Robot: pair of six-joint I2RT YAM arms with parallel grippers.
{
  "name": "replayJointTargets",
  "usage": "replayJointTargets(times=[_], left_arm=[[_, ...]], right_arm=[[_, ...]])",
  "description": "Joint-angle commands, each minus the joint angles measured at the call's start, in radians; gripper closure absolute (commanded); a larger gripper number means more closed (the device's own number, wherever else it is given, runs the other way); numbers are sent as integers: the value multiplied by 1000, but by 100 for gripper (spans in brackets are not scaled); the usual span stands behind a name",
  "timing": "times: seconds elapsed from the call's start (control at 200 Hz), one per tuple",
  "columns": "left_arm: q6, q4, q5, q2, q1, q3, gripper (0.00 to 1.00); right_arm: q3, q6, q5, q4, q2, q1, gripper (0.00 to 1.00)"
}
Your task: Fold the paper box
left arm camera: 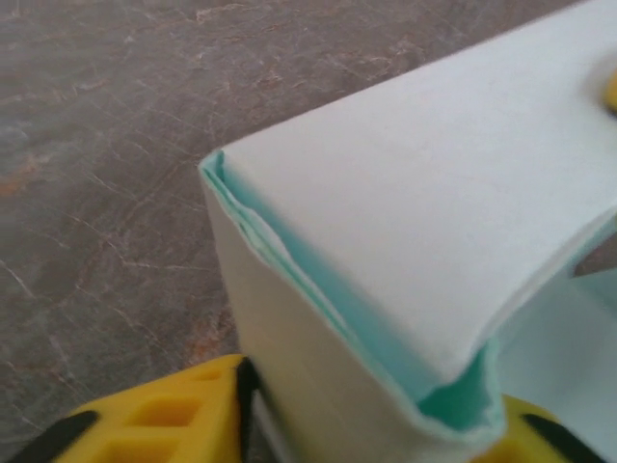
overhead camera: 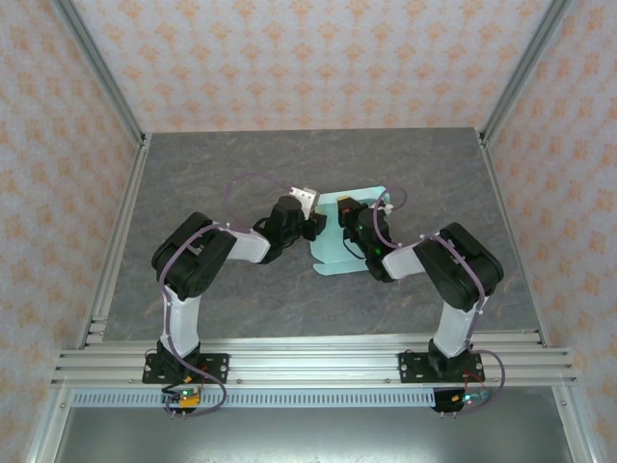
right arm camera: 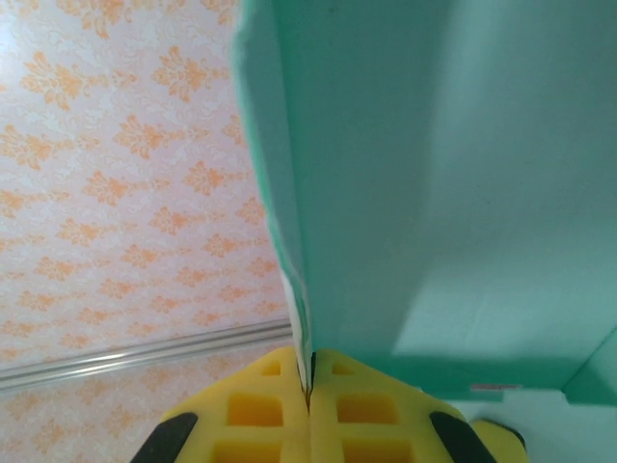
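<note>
Sitting near the middle of the grey table, the paper box has the left gripper at its 9 o'clock edge and the right gripper on its 1 o'clock side. The right gripper's fingers are pinched together on a thin upright card panel. The left gripper's yellow fingers straddle a folded corner; whether they clamp it I cannot tell.

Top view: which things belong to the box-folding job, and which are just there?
In the job:
paper box
left gripper, fingers either side of a folded corner
right gripper, pinching a card edge

Just there:
grey table
patterned walls
aluminium frame rails
</note>
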Motion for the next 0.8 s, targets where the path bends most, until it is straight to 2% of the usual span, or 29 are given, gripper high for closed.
replayJointTargets(times=[0.0, 0.185, 0.34, 0.516, 0.686, 0.796], left_arm=[[29, 6, 45, 15, -28, 51, 76], [32, 26, 67, 21, -28, 47, 85], [39, 42, 58, 9, -28, 15, 86], [66, 10, 18, -36, -26, -20, 87], [104, -51, -11, -93, -21, -39, 86], [109, -52, -14, -122, -14, -62, 86]], right_arm=[[-28, 9, -49, -5, -11, 49, 94], [-49, -20, -39, -29, -59, 49, 87], [-68, -120, -68, -102, -162, 49, 69], [-113, -403, -81, -389, -426, 49, 51], [-155, -771, 79, -784, -804, 43, 40], [-208, -1072, 156, -862, -966, 15, 36]])
